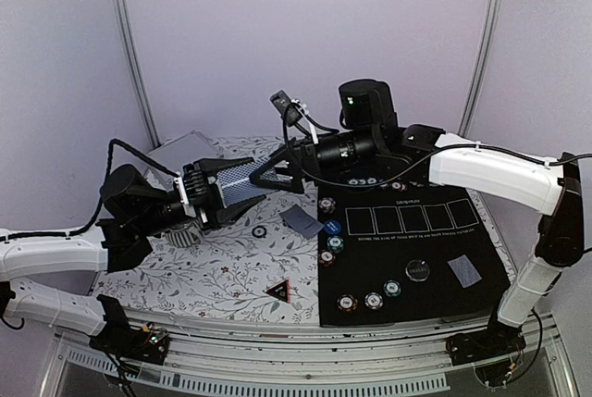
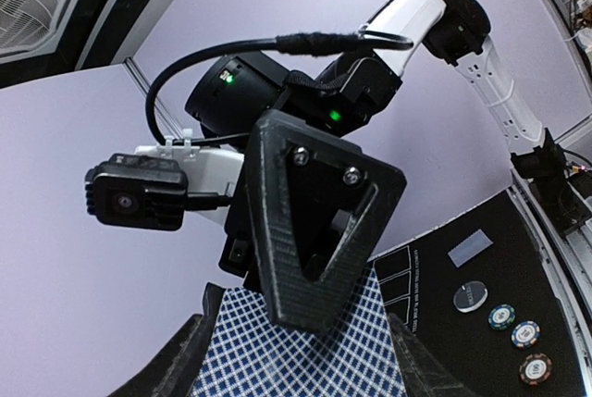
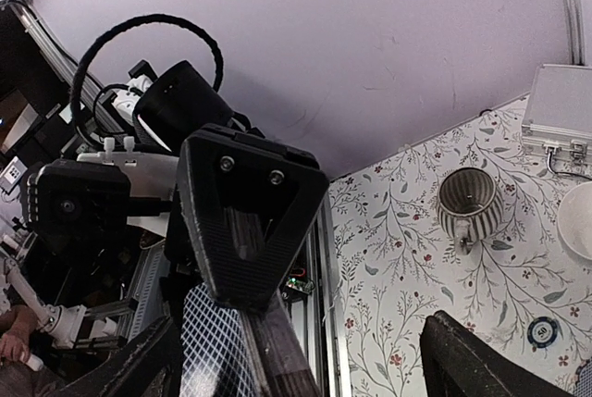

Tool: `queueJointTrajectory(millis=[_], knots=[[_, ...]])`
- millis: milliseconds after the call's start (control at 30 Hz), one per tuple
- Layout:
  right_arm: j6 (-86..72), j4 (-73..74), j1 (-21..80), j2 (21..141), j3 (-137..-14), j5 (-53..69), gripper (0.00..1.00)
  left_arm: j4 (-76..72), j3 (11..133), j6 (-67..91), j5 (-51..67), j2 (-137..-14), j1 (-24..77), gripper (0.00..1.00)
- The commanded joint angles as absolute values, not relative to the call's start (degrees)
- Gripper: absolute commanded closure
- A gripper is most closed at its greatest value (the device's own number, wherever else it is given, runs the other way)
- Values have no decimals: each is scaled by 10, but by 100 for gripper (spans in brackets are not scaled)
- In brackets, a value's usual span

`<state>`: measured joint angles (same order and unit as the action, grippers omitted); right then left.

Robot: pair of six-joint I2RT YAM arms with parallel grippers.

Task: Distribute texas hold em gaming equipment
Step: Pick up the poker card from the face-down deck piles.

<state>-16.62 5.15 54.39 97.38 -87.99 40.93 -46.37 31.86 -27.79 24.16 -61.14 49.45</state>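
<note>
A: How should the right gripper (image 1: 274, 173) be handling this step?

B: It is hovering at the raised deck of grey-blue checked playing cards (image 1: 237, 184), left of the black felt mat (image 1: 416, 258). It ought to be pinching only the top card and drawing it off straight.

A: And the jaws?

B: They are standing wide apart with the deck's end between them, gripping nothing. The left gripper (image 1: 215, 195) is clamping the deck by its sides.

The playing cards (image 1: 239, 182) look like smooth printed paper. The black mat (image 1: 370, 263) is matt, felt-like. The flowered tablecloth (image 1: 222, 272) seems cloth. The case (image 3: 560, 105) is ribbed, shiny metal; the striped mug (image 3: 470, 201) is glossy.
</note>
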Motion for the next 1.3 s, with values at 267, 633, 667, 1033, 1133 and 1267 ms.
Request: queueJointTrajectory(millis=[267,633,667,1033,1133,1267], knots=[[-175,182,541,1009,-958,340,15,-469,316,-290,243,-609,502,43],[-143,248,530,973,-963,301,18,-471,315,-291,240,-610,501,43],[-141,251,529,972,-967,303,19,-472,315,-291,241,-610,502,43],[-117,283,529,969,-1000,350,69,-471,315,-292,238,-611,501,43],[-111,290,529,960,-999,342,73,-470,316,-292,237,-611,501,43],[-103,301,527,953,-1000,331,85,-470,316,-291,236,-612,501,43]])
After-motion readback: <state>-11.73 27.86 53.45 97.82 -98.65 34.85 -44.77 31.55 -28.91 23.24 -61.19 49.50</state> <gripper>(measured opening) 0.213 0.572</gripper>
